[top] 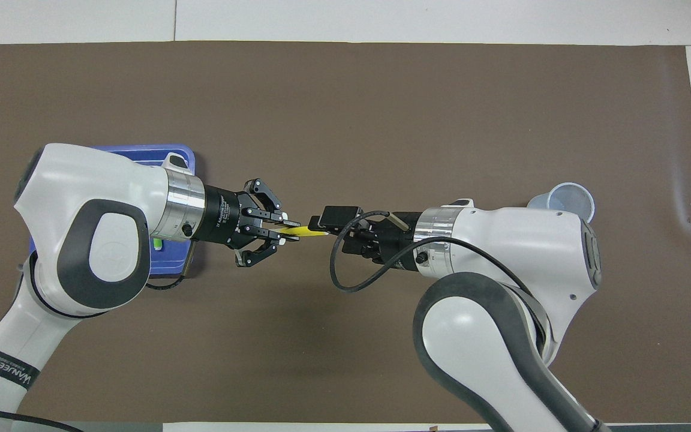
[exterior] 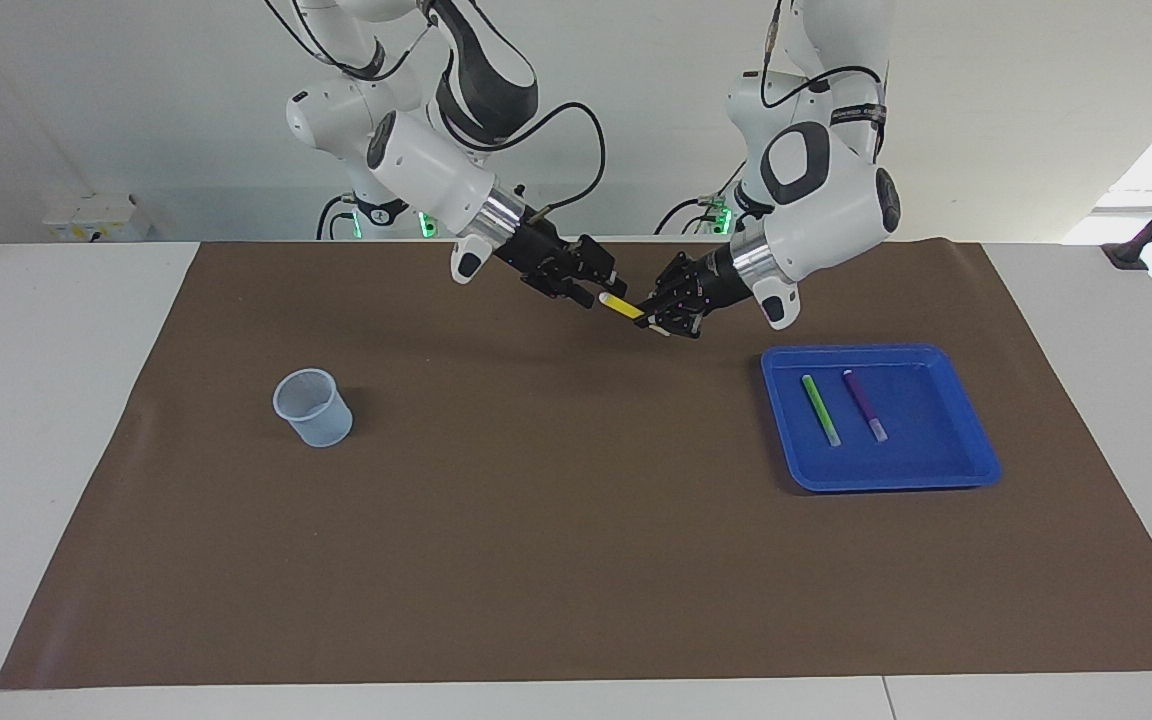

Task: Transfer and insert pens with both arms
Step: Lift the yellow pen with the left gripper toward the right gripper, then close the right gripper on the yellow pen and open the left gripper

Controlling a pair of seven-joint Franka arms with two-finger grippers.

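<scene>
So we're mid-handoff here, up in the air over the middle of the brown mat (exterior: 556,520) that covers most of the white table (exterior: 56,420), plain white wall up top, nothing else going on in the room. Both arms are tipped in toward each other, and the yellow pen (exterior: 622,306) bridges the gap between them. The left gripper (exterior: 664,318) has its fingers pinched on the pen's one end; the right gripper (exterior: 591,282) sits at the other end, but we honestly can't tell if it's clamped yet or only lined up. Our read: the next move needs the right one to get a firm hold before the left lets go, else the pen drops. Then it's a carry out to the pale cup (exterior: 314,406), standing well off toward the right arm's end. Off toward the left arm's end sits the blue tray (exterior: 946,470), with the green pen (exterior: 820,410) and purple pen (exterior: 864,405) lying side by side in it, untouched.
</scene>
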